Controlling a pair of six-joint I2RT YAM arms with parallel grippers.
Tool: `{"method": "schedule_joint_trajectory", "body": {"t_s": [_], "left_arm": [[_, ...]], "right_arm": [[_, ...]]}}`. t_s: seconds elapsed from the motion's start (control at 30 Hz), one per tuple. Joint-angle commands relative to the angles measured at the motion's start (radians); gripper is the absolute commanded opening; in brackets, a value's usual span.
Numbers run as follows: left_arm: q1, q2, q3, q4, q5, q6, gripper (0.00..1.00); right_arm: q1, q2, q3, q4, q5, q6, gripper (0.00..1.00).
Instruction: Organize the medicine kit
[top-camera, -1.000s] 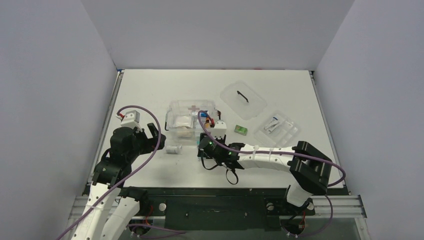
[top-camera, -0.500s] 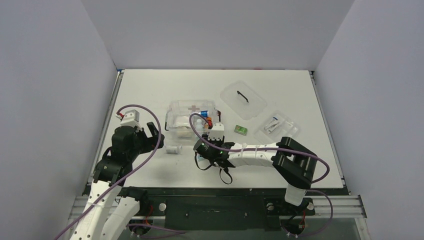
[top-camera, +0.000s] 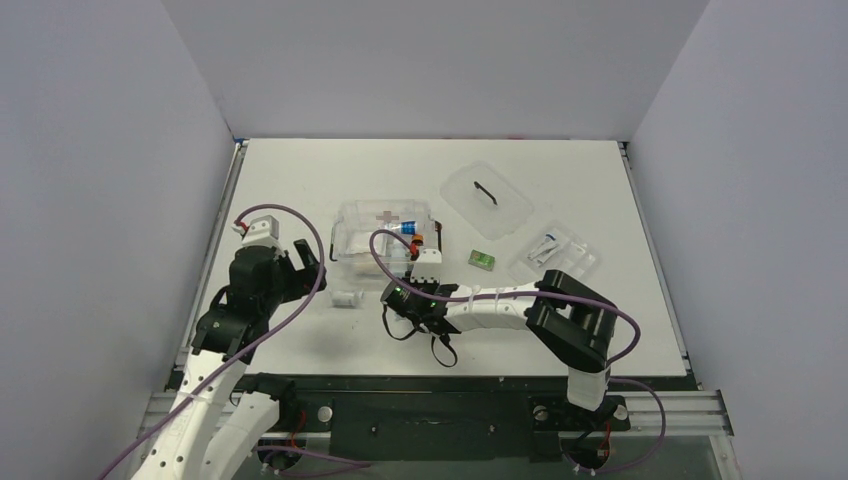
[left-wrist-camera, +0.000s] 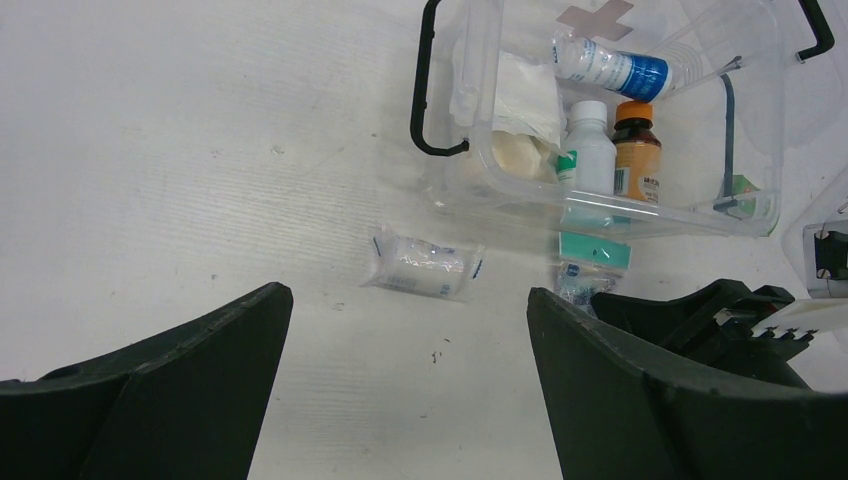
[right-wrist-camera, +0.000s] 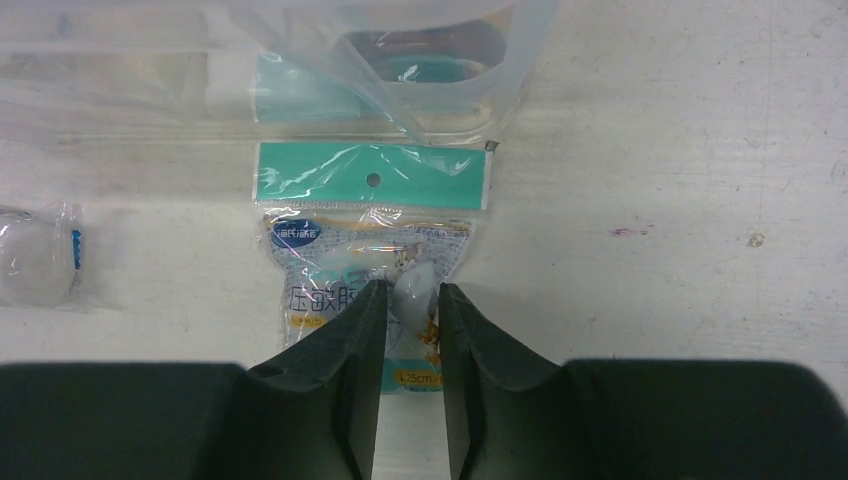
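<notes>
The white table (top-camera: 300, 170) is carrying the medicine kit (top-camera: 350, 225) near its middle, with the lid off. The left gripper (left-wrist-camera: 405, 300) is hovering above the table with jaws wide, holding nothing. The right gripper (right-wrist-camera: 412, 290) is pinching with narrow jaws a teal-topped clear packet (right-wrist-camera: 370, 240) lying just beside the kit's near wall. A small wrapped gauze roll (left-wrist-camera: 422, 268) is lying near, left of the packet

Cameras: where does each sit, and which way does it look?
Top external: above and behind, looking down on the table; left arm, right arm show.
Left wrist: on the left arm, facing the medicine kit; open left gripper shows.
Right wrist: on the right arm, facing down; right gripper pinches a packet.
Both wrist views share packet and wrapped roll.
</notes>
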Motion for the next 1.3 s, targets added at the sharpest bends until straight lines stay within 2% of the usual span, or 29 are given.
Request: {"method": "schedule_joint_trajectory", "body": {"t_s": [0.0,0.13,0.27,0.5,0.97,1.1,1.27], "left_arm": [[0.004,-0.001,0.001,0.051,0.005,-0.001,0.87],[0.005,0.004,-0.001,0.054,0.017,0.0,0.87],[0.004,0.015,-0.001,0.053,0.025,0.001,0.87],[0.005,0.024,0.001,0.052,0.027,0.002,0.87],[0.005,0.024,0.002,0.047,0.015,0.001,0.87],[0.005,0.023,0.013,0.029,0.011,-0.004,0.87],[0.004,0.024,0.038,-0.012,0.023,-0.039,0.86]], "right_arm": [[-0.004,0.026,0.022,-0.001,0.01,-0.01,0.19],[-0.001,0.037,0.017,-0.019,-0.009,-0.039,0.07],[0.011,0.039,-0.001,-0.033,-0.032,-0.064,0.0],[0.039,0.022,-0.041,-0.058,-0.072,-0.122,0.0],[0.126,-0.286,-0.114,-0.106,-0.027,-0.168,0.0],[0.125,-0.389,-0.086,-0.161,-0.003,-0.186,0.0],[0.104,-0.434,0.008,-0.224,0.019,-0.214,0.0]]}}
